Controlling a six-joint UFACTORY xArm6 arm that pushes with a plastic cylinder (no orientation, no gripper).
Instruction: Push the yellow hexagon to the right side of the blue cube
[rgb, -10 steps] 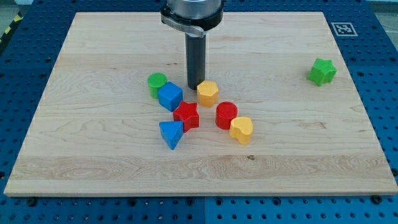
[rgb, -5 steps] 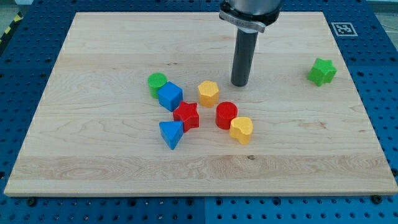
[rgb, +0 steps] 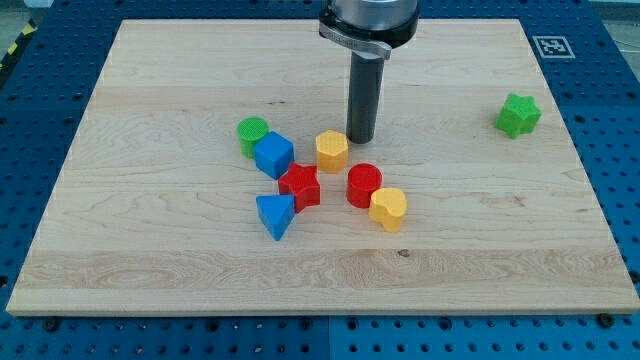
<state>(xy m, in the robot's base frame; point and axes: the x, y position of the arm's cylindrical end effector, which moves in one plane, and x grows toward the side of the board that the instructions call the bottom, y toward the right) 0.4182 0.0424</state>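
Note:
The yellow hexagon (rgb: 332, 151) lies near the board's middle, to the right of the blue cube (rgb: 273, 155) with a small gap between them. My tip (rgb: 360, 139) stands just to the right of the hexagon and slightly toward the view's top, close to its edge. The rod rises from there to the arm at the view's top.
A green cylinder (rgb: 252, 131) touches the blue cube's upper left. A red star (rgb: 300, 185), a blue triangle (rgb: 275, 214), a red cylinder (rgb: 364, 184) and a yellow heart (rgb: 388, 208) lie below. A green star (rgb: 518, 115) sits far right on the wooden board (rgb: 150, 250).
My tip went from the hexagon's left to well right of it, then came back left to its right edge. The hexagon sits very slightly further left.

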